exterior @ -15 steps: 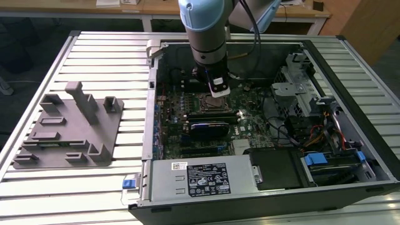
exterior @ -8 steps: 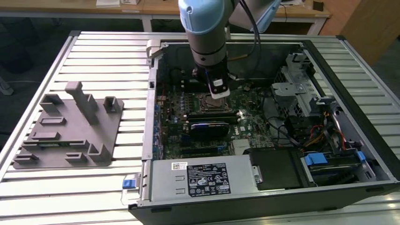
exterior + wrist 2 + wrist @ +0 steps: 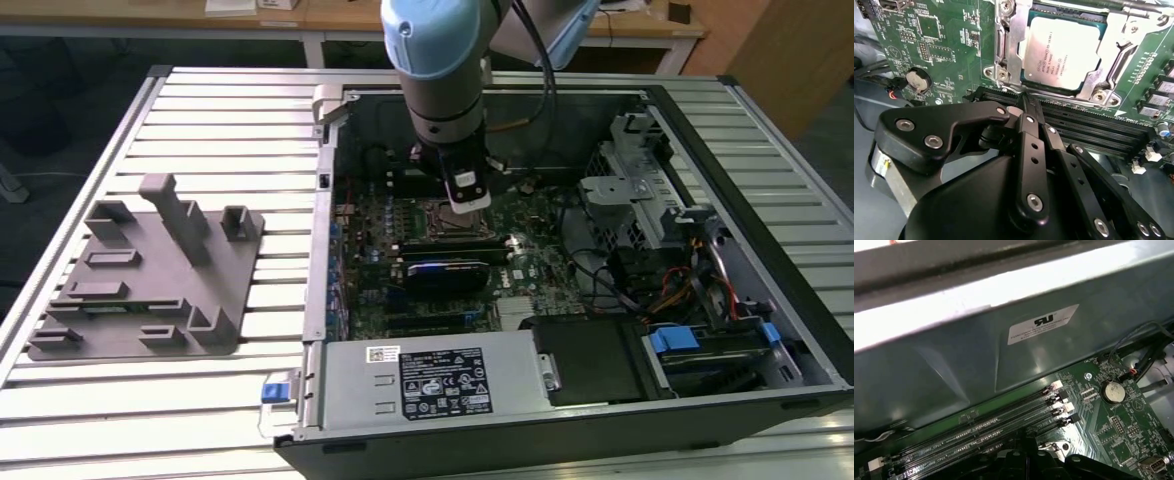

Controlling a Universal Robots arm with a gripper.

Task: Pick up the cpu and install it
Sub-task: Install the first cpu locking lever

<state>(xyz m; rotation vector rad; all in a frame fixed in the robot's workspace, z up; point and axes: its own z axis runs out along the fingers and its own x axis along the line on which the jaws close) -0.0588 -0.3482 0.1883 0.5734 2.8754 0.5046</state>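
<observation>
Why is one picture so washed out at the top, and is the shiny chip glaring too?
In the first wrist view, light bounces off the case wall as a white band. In the second wrist view the cpu shines only softly, while the close-up hand looks dark and bulky.

End effector lowered, fingers together

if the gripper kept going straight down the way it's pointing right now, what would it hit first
Most likely the memory slots beside the socket. In the second wrist view the gripper has its fingers closed together, tips over the slots' edge, just short of the cpu already seated in the socket. Depth is hard to judge, so it could catch the socket's metal frame instead.
</observation>
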